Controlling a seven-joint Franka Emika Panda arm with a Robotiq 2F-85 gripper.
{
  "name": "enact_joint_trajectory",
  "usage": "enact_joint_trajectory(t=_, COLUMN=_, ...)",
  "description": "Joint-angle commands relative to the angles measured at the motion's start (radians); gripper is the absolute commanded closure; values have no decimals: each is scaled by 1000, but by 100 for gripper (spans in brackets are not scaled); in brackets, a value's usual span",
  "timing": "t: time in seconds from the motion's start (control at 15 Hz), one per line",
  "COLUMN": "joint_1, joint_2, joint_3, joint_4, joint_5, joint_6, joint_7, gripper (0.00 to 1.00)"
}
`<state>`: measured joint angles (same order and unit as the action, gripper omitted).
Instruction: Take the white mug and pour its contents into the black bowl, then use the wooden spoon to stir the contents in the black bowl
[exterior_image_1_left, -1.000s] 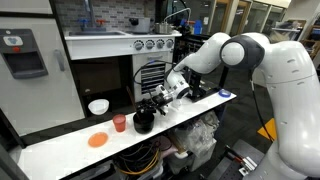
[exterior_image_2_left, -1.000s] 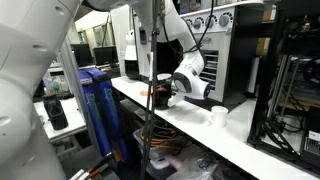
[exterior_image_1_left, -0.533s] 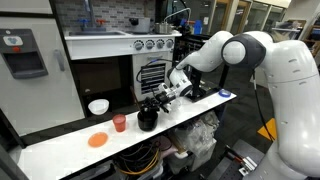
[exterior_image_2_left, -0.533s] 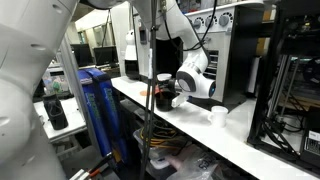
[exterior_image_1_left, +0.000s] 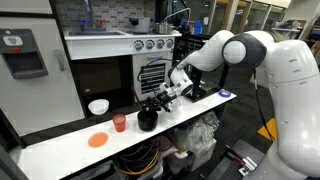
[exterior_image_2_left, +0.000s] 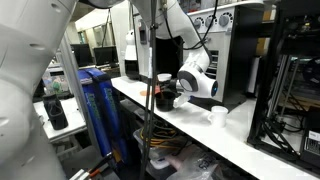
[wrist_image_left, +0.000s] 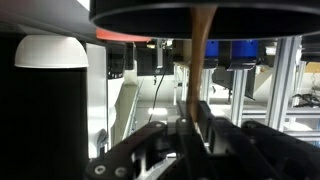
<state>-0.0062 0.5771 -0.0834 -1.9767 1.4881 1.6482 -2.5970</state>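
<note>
Above black bowl (exterior_image_1_left: 147, 122) on surface (exterior_image_1_left: 60, 148): tool (exterior_image_1_left: 158, 101) clamped tight on wooden spoon (wrist_image_left: 197, 55), spoon end at bowl.

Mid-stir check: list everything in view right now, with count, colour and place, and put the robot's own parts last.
black bowl: one, black, on the counter below the pincer
wooden spoon: one, brown, gripped in the pincer, reaching to the black bowl
white mug: one, white, upright on the counter, apart from the black bowl
red cup: one, red, on the counter beside the black bowl
orange disc: one, orange, flat on the counter
white bowl: one, white, at the back of the counter
counter: one, white, long
arm: one, white, reaching over the counter
pincer: one, black, shut on the wooden spoon
</note>
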Motion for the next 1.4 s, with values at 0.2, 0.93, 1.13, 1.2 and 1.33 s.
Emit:
enact_joint_trajectory(t=0.2, joint_1=3, joint_2=-88, joint_3=1, joint_4=-69, joint_5=-74, joint_6=36, joint_7=-4, gripper=97)
enact_joint_trajectory(t=0.93, joint_1=-2, joint_2=-208, joint_3=22, joint_4=-104, joint_5=-80, joint_6=25, joint_7=-3, gripper=97)
enact_joint_trajectory(t=1.13, joint_1=0, joint_2=-236, joint_3=32, joint_4=-121, joint_5=-75, joint_6=14, joint_7=-4, gripper=97)
enact_joint_trajectory(t=1.2, joint_1=2, joint_2=-247, joint_3=34, joint_4=-120, joint_5=-79, joint_6=18, joint_7=4, gripper=97)
enact_joint_trajectory(t=1.33, joint_1=5, joint_2=-269, joint_3=41, joint_4=-118, joint_5=-84, joint_6=15, joint_7=13, gripper=97)
